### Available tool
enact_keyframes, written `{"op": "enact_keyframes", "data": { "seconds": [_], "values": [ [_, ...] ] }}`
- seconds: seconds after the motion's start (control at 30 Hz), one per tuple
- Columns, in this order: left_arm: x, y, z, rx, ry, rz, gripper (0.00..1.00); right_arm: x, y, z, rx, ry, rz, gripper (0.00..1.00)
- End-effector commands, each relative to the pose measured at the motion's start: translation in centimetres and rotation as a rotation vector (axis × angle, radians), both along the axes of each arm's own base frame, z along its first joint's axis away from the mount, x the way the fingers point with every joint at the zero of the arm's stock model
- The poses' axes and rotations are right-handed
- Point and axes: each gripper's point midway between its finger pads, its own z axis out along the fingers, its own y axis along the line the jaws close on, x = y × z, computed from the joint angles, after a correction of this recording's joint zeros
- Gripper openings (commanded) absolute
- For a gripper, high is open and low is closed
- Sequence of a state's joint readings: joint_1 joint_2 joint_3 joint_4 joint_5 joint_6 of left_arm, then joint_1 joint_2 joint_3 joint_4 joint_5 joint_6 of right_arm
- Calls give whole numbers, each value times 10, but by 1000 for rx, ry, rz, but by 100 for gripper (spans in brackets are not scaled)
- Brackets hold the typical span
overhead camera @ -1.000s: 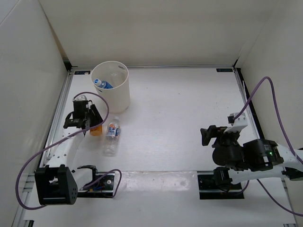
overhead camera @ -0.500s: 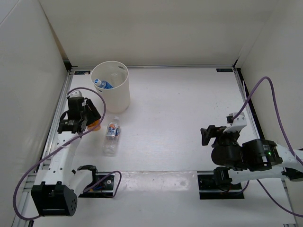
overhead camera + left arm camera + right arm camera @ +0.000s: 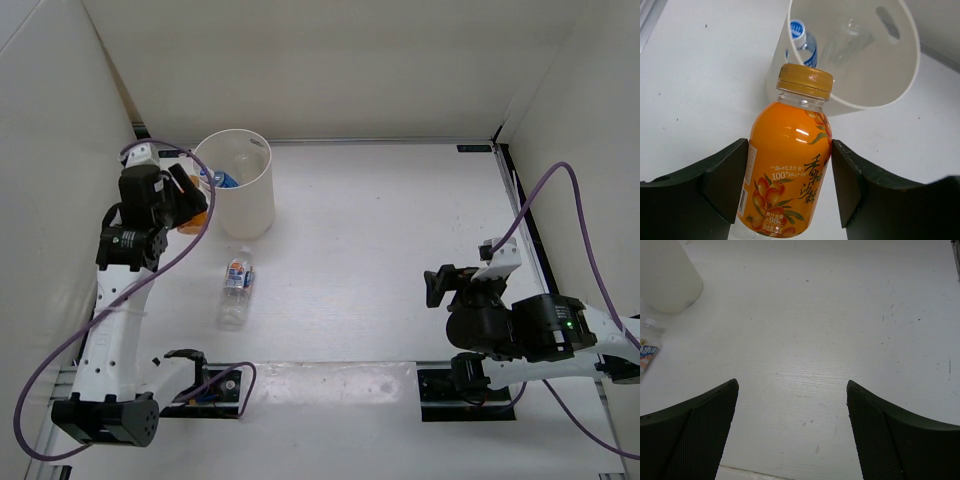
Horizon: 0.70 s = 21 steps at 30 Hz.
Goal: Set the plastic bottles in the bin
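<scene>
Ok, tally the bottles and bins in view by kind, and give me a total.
Orange bottle: 1, held in the left gripper.
Clear bottles: 3. These are the labelled bottle lying on the table, and the blue-label bottle and a faint plain bottle, both inside the bin.
Bin: 1.
Total: 5.

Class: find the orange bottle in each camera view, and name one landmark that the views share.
Top external: upper left, orange bottle in the left gripper, by the bin's rim.
Left wrist: centre, between the fingers, cap toward the bin.
Right wrist: not in it.
Shared landmark: the bin, in all three.
</scene>
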State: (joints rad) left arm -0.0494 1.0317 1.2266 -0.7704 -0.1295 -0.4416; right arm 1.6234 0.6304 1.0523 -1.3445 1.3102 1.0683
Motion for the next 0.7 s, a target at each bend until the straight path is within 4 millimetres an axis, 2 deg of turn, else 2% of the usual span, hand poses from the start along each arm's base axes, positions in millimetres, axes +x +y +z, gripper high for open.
{"op": "enact_keyframes", "data": {
  "seconds": [0.0, 0.07, 0.1, 0.2, 0.23, 0.27, 0.33, 0.37, 0.4, 0.47, 0.67],
  "values": [
    [4, -1, 25, 14, -27, -10, 20, 4, -13, 1, -66, -36, -25, 90],
    [10, -2, 45, 15, -57, -16, 20, 4, -13, 1, -66, -37, -26, 90],
    [16, -3, 45, 18, -47, -19, 20, 4, -13, 0, -71, -36, -23, 90],
    [32, -7, 74, 20, -96, -34, 20, 4, -14, 1, -63, -34, -25, 90],
    [38, -9, 74, 22, -90, -41, 20, 4, -14, 1, -68, -35, -24, 90],
    [47, -11, 89, 25, -110, -48, 20, 4, -14, 0, -68, -34, -23, 90],
    [67, -18, 76, 31, -56, -66, 20, 4, -14, 0, -63, -32, -20, 90],
    [71, -21, 77, 32, -52, -73, 20, 4, -13, 0, -65, -32, -20, 90],
    [81, -23, 90, 31, -77, -78, 20, 4, -13, 0, -59, -30, -21, 90],
    [94, -34, 93, 40, -69, -107, 20, 3, -13, 0, -59, -26, -17, 90],
    [130, -63, 86, 49, -53, -166, 24, 2, -12, 0, -50, -25, -9, 90]
  ]
}}
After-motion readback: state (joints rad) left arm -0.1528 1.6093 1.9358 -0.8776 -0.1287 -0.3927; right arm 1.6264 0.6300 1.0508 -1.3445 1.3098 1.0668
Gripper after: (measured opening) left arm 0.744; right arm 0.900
